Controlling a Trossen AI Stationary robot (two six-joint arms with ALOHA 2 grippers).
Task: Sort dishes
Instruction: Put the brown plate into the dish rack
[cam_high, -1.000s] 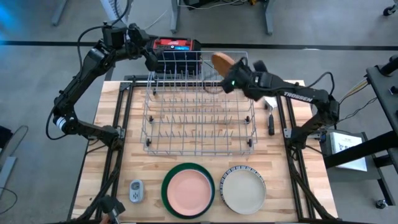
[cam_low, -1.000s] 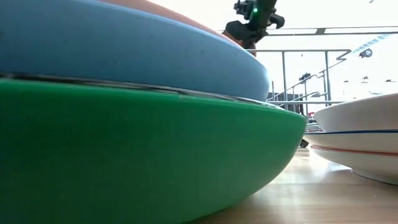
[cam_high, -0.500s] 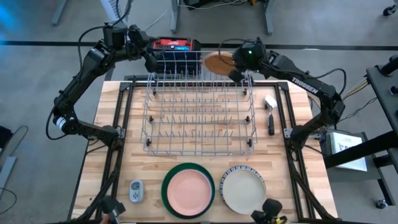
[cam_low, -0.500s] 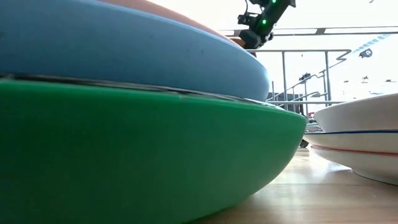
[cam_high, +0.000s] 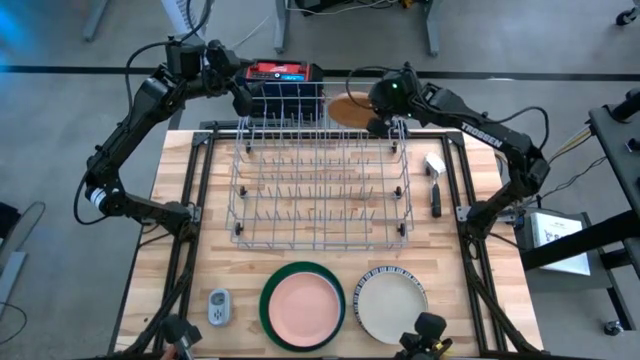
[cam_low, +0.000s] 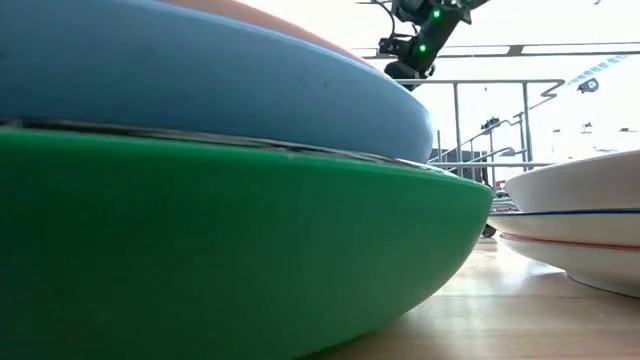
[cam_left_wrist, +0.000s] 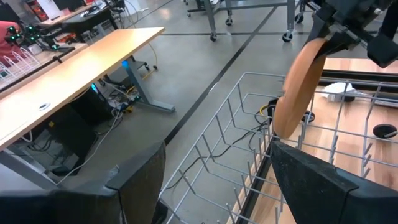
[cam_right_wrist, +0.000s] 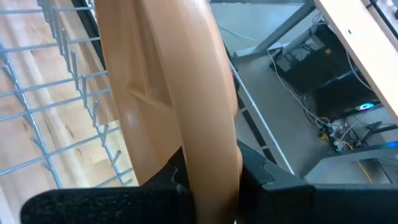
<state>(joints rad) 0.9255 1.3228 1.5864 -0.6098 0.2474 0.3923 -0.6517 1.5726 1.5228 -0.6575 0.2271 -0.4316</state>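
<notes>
Below me, the wooden table (cam_high: 170, 215) is the widest thing, its near strip carrying the stacks and its right side a small tool. Next comes the silver wire rack (cam_high: 322, 190), filling the middle and reaching to the far edge, every slot open. Near the front edge sits the green plate (cam_high: 268, 305) with the pink plate (cam_high: 303, 306) on it, and just beside them the cream plate (cam_high: 392, 305) on the striped one. My right gripper (cam_high: 376, 103) hangs over the rack's far right corner, clenched on the tan plate (cam_high: 350, 107), which stands clear above the wires. My left gripper (cam_high: 240, 97) waits, jaws spread wide and holding nothing, beyond the rack's far left corner. Smallest, the grey gadget (cam_high: 218, 306) lies near the green plate.
</notes>
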